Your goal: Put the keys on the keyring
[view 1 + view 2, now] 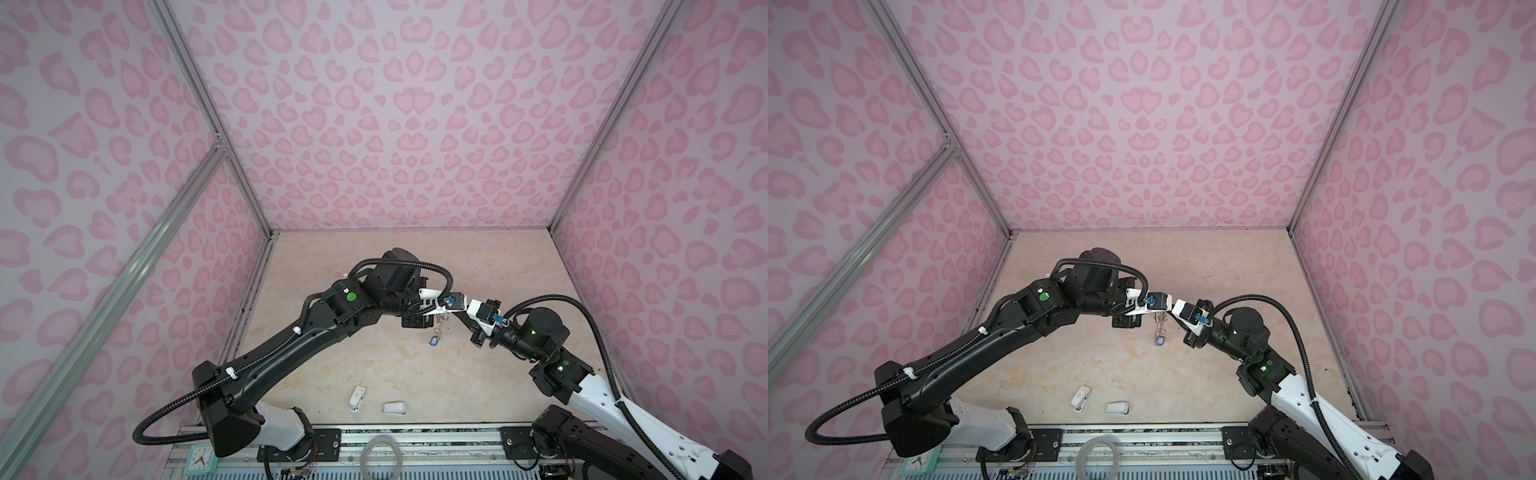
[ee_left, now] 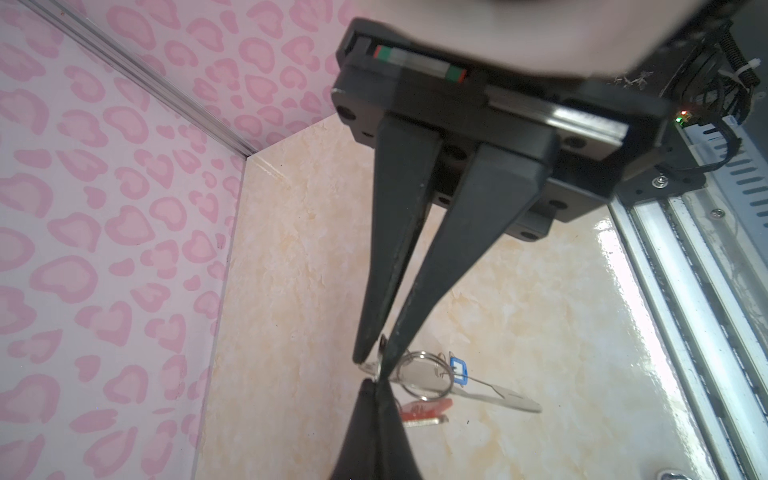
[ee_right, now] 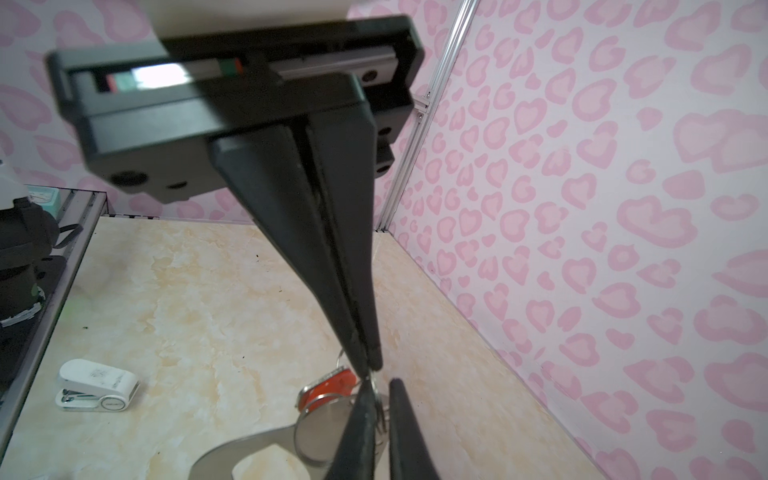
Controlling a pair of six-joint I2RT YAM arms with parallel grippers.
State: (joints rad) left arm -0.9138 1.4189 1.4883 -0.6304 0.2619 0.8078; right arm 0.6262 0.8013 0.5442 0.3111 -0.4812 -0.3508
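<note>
The left gripper (image 2: 376, 355) is hovering over the middle of the desk (image 1: 478, 395). Its jaws are pinching the ringed edge of the keyring (image 3: 222, 455), with no gap showing at the tips. The keyring is hanging in the air above the desk. The blue key (image 2: 458, 368) and the red-orange key (image 3: 332, 386) are hanging with it, just beside the jaws and clear of the desk. The right gripper (image 3: 370, 365) is meeting it from the right. Its jaws are still slightly apart and closing and the tips are touching the same ringed edge, but I cannot tell whether they are gripping it.
</note>
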